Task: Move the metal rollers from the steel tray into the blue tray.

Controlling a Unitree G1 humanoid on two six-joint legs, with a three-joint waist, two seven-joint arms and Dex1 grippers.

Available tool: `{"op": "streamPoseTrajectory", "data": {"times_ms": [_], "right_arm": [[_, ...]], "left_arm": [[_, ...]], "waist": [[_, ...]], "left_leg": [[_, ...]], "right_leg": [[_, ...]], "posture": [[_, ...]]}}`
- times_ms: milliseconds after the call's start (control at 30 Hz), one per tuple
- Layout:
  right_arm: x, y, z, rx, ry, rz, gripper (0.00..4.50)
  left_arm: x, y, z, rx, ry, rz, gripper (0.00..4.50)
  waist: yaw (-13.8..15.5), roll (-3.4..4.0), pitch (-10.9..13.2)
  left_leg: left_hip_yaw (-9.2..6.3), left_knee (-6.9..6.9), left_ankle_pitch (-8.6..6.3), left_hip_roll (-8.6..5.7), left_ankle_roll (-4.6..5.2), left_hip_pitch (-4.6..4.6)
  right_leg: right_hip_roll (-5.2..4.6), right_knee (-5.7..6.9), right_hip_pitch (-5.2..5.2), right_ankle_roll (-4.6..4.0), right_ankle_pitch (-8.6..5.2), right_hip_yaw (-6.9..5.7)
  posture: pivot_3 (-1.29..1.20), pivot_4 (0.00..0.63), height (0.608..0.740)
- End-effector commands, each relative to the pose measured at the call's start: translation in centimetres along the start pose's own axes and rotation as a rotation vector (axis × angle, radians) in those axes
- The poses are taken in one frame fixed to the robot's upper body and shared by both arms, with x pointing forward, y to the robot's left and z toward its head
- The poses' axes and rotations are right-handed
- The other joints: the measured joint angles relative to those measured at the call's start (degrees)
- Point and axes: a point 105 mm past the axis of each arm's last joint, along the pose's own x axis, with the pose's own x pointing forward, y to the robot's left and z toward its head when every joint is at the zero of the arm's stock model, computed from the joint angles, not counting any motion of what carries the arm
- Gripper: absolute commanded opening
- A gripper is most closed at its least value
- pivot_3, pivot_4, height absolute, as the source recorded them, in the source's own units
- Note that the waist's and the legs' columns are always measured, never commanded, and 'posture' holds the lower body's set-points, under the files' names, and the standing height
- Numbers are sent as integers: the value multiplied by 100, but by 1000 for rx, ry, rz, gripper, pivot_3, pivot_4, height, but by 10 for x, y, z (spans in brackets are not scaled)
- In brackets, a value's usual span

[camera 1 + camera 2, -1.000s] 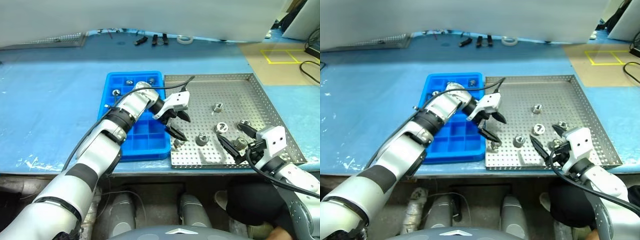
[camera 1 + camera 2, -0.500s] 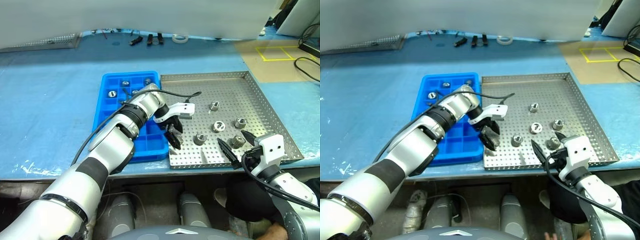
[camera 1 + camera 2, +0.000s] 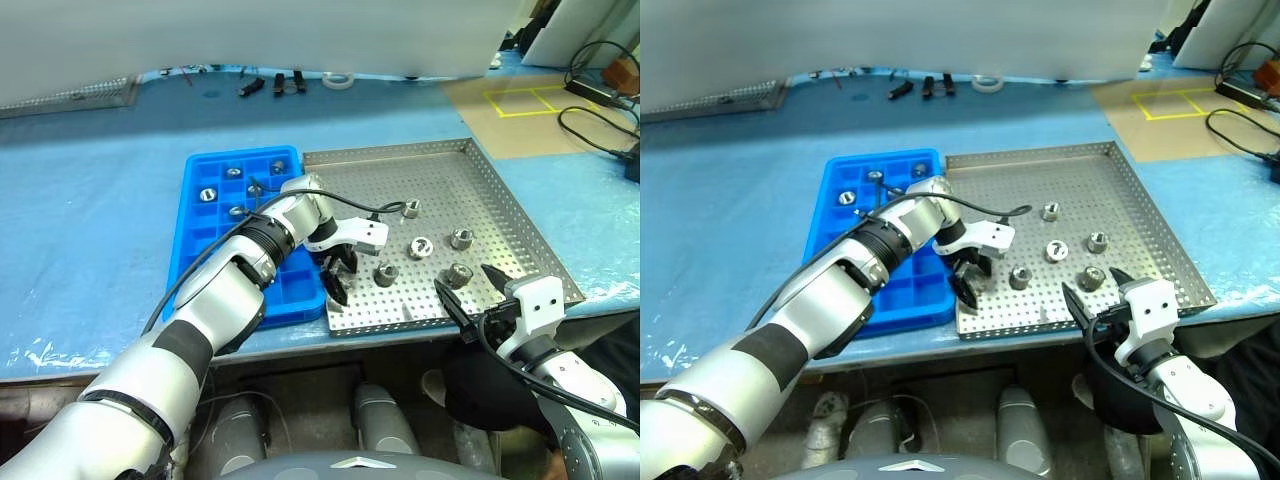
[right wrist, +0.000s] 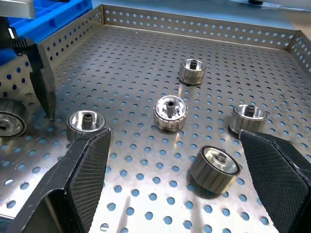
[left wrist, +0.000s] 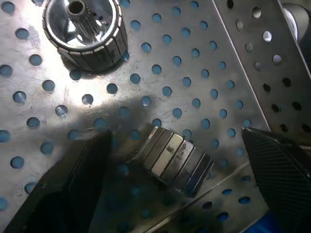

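Left eye view: blue tray (image 3: pixel 196 262) already held several rollers, and the left gripper (image 3: pixel 338 276) had dropped over a tipped metal roller (image 5: pixel 176 159) in the steel tray's (image 3: pixel 497 203) near-left corner, jaws apart around it, not yet closed. Right gripper (image 3: pixel 472 293) hung wide open at the near edge; five rollers remained.

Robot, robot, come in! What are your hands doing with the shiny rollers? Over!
Left gripper open, jaws straddling a tipped roller in the steel tray. Right gripper open, hovering. Left arm partly covering the blue tray.
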Motion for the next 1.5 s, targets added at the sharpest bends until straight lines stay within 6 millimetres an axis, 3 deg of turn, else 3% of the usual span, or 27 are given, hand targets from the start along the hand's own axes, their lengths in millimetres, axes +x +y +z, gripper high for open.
{"op": "streamPoseTrajectory", "data": {"times_ms": [33,67,133,233,300,567,700,900,1100,1267,1500], "right_arm": [[0,0,4,-20,-34,1,4500],[0,0,3,-20,-34,1,4500],[1,0,2,-20,-35,4,4500],[1,0,0,-22,-36,7,4500],[2,-1,-1,-24,-37,8,4500],[6,-2,-1,-33,-44,20,4500],[8,0,1,-32,-50,33,4500],[9,10,12,-14,-76,114,4500],[19,16,31,-37,-109,211,4500],[36,23,53,-74,-152,330,4500],[61,42,80,-108,-191,547,4500]], "left_arm": [[8,-1,-21,-52,45,7,3607],[9,0,-23,-58,52,13,3314],[10,0,-27,-58,63,16,3314],[9,-1,-32,-54,72,20,2770],[8,1,-35,-54,81,33,2145],[7,2,-41,-50,84,54,1935],[5,5,-35,-56,27,82,1935],[-20,-1,-6,-37,-180,21,1935],[-43,0,5,-59,-321,60,1935],[-64,-5,5,-73,-430,118,1935],[-100,-15,-12,-121,-521,330,1935]], "waist": [[-52,2,-9],[-66,2,-14],[-81,5,-24],[-127,9,-28],[-205,8,-29],[-349,6,-30],[-363,6,-31],[-381,1,-27],[-331,1,-26],[-107,3,-24],[502,12,-9]], "left_leg": [[-1,0,0,0,0,0],[-2,0,0,0,1,0],[-4,2,-1,0,2,4],[-12,0,-5,4,8,20],[-13,5,-10,-2,16,18],[-19,8,-15,-4,24,19],[-27,8,-16,-6,26,19],[-41,6,-17,-6,29,1],[-13,-7,-29,-4,39,-10],[-9,-20,-40,8,47,-16],[1,-21,-33,19,35,6]], "right_leg": [[0,-2,2,0,0,-2],[-1,-3,4,0,0,-4],[-3,-10,15,0,0,-10],[-4,-56,56,2,-1,-31],[-11,-72,67,3,-2,-30],[-17,-105,81,3,-2,-37],[-20,-117,85,4,-2,-39],[-22,-136,69,2,-1,-39],[-22,-132,60,-87,54,-52],[-18,-131,49,-81,49,-70],[-13,-104,52,-82,49,-61]], "posture": [[-622,150,740],[-619,150,740],[-619,150,740],[-612,150,740],[-612,150,740],[-594,150,740],[-587,150,740],[-544,150,740],[-456,150,740],[-341,150,740],[-138,150,740]]}}
